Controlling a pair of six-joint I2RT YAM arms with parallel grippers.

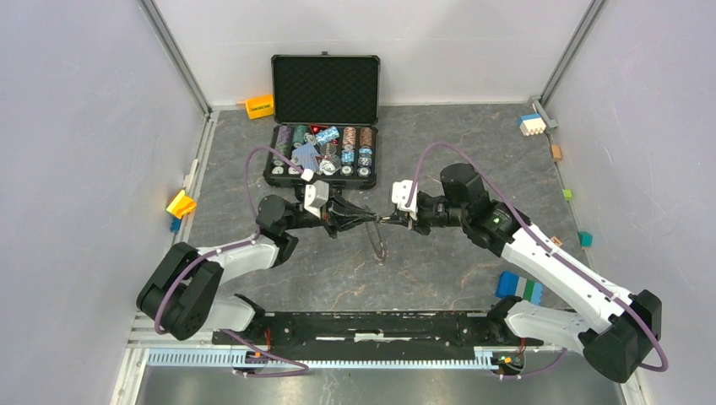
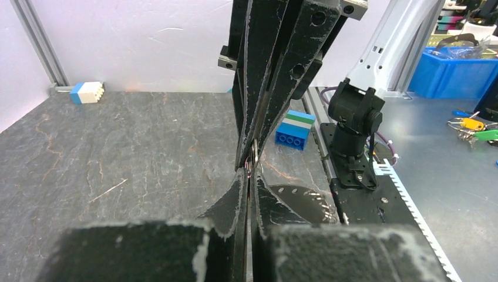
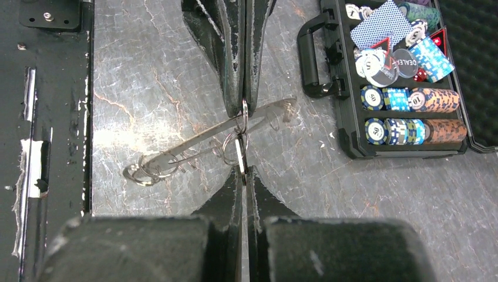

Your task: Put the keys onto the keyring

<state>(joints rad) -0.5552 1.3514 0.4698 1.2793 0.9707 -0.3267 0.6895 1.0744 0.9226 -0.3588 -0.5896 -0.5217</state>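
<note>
My left gripper point(image 1: 371, 218) and right gripper point(image 1: 393, 221) meet tip to tip over the middle of the table, both shut. In the right wrist view the right gripper point(image 3: 242, 171) pinches a thin flat silver key point(image 3: 239, 157) edge-on. The left gripper's fingertips point(image 3: 235, 88) come from the top and pinch a small wire loop point(image 3: 242, 120) at the grey keyring point(image 3: 194, 141). The keyring shows at a slant, as a long narrow notched shape with small wire rings point(image 3: 144, 172) at its far end. From above it is a thin loop point(image 1: 377, 243) below the tips. The left wrist view shows the left gripper point(image 2: 249, 176) shut.
An open black case point(image 1: 325, 126) with poker chips and cards stands just behind the grippers, its handle point(image 3: 311, 56) facing them. A blue, green and white block point(image 1: 518, 288) lies front right. Small blocks lie along both side walls. The black base rail point(image 1: 371, 325) runs along the near edge.
</note>
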